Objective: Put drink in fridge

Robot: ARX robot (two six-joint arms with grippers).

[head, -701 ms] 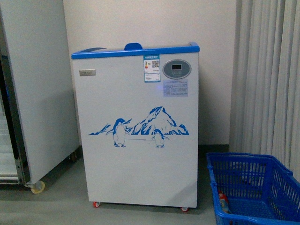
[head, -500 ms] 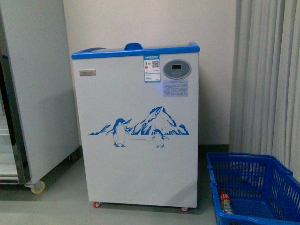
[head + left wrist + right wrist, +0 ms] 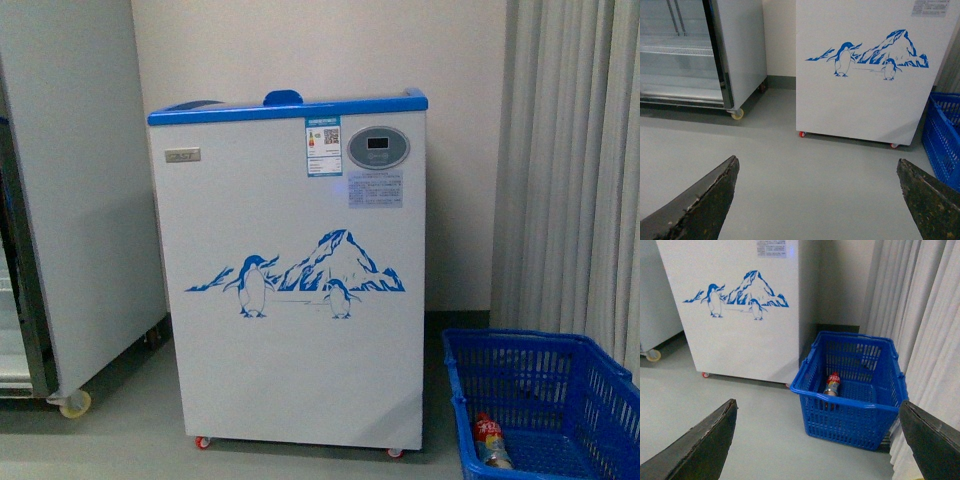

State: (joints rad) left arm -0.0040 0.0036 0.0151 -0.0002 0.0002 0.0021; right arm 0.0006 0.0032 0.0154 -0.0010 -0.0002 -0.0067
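Observation:
The fridge point(image 3: 295, 270) is a white chest freezer with a blue rim and a penguin-and-mountain graphic, standing against the wall; it also shows in the left wrist view point(image 3: 865, 75) and the right wrist view point(image 3: 735, 305). The drink point(image 3: 489, 441), a bottle with a red cap and red label, lies in a blue basket point(image 3: 590, 400) on the floor to the fridge's right; the right wrist view shows the drink point(image 3: 832, 384) in the basket point(image 3: 850, 415). My left gripper point(image 3: 817, 165) is open over bare floor. My right gripper point(image 3: 817, 407) is open, short of the basket.
A tall grey-white cabinet point(image 3: 70, 200) with a glass door and a yellowish castor stands left of the fridge. Pale curtains point(image 3: 570, 160) hang at the right behind the basket. Grey floor point(image 3: 805, 190) lies in front of the fridge.
The front view has shifted slightly, so more of the basket's inside and the drink show at the lower right. Nothing in the scene itself has moved except the drink, which lies a little further right in the basket.

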